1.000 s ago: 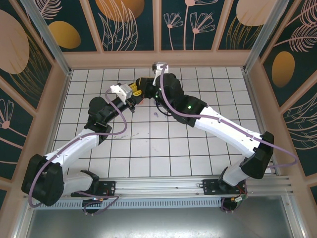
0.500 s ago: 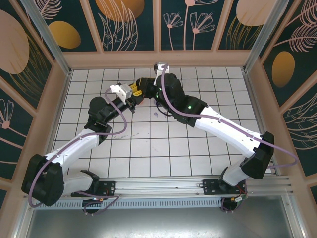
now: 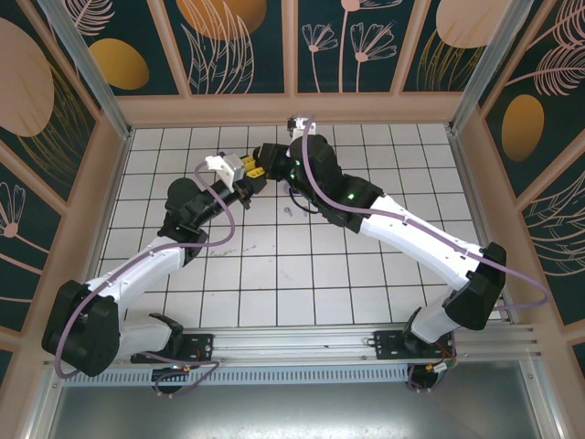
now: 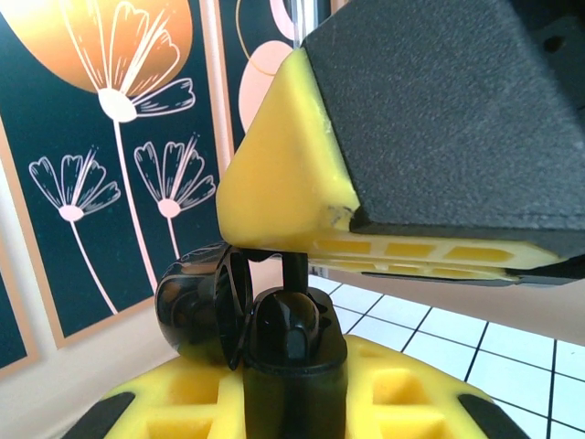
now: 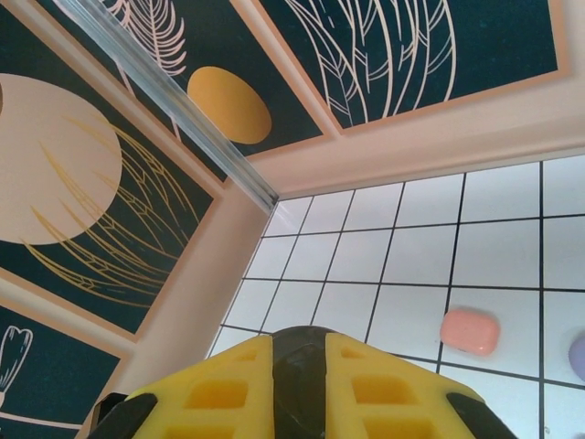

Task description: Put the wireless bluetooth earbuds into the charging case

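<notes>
So the setup was a white tiled tabletop (image 3: 302, 274) with dark grid lines, boxed in by teal wall panels (image 3: 242, 46) painted with flowers and orange blobs. Both arms reached out to the far middle of it, and their tips met right there.

The left end effector (image 3: 249, 174) was clenched on a black case (image 4: 292, 352), holding it up off the tiles. In the left wrist view the case sat between the yellow fingers (image 4: 183, 402) with its round lid (image 4: 196, 315) flipped open to the left.

A black earbud (image 4: 294, 273) stood upright in the case with its stem poking straight up. The right end effector (image 3: 263, 157) was directly above it, yellow tip touching or just about touching the top of the stem. Honestly couldn't tell whether that one was pinching the stem or had let go, as the angle just didn't show its gap.

Beyond the right end effector, down on the tiles, sat a salmon case (image 5: 470, 332), closed and lying flat. Just to its right was a lavender thing (image 5: 578, 354), cut off by the frame edge. From above there was also a tiny lavender speck (image 3: 288, 212) on the near side of both end effectors, too small to make out.
</notes>
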Motion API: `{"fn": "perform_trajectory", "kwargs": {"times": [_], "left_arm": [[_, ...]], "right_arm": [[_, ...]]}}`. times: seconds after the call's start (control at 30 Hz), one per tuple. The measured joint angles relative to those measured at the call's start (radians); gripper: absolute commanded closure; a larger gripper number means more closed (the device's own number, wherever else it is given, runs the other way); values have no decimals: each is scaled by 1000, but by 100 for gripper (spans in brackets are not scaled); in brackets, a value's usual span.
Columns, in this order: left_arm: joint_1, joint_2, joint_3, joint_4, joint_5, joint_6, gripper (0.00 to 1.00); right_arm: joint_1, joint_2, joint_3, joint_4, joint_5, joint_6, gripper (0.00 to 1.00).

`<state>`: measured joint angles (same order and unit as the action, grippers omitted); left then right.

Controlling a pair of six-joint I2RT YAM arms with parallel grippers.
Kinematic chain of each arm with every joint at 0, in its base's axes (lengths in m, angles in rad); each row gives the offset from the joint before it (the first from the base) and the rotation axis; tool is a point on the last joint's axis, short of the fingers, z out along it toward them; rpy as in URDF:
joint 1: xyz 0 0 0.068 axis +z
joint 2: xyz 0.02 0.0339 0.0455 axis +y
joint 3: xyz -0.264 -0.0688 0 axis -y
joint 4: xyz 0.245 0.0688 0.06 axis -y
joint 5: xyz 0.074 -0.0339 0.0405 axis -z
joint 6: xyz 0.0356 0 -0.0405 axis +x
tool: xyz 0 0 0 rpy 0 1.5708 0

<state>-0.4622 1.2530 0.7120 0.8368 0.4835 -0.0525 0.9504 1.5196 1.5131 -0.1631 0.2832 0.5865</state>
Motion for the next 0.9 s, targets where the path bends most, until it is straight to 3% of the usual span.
{"fn": "perform_trajectory", "kwargs": {"times": [0.7, 0.9], "left_arm": [[0, 26, -23, 80, 2, -51, 100], [0, 32, -26, 99, -3, -58, 100]], "right_arm": [[-34, 3, -11, -2, -58, 53, 66], [-40, 5, -11, -2, -68, 56, 56]]}}
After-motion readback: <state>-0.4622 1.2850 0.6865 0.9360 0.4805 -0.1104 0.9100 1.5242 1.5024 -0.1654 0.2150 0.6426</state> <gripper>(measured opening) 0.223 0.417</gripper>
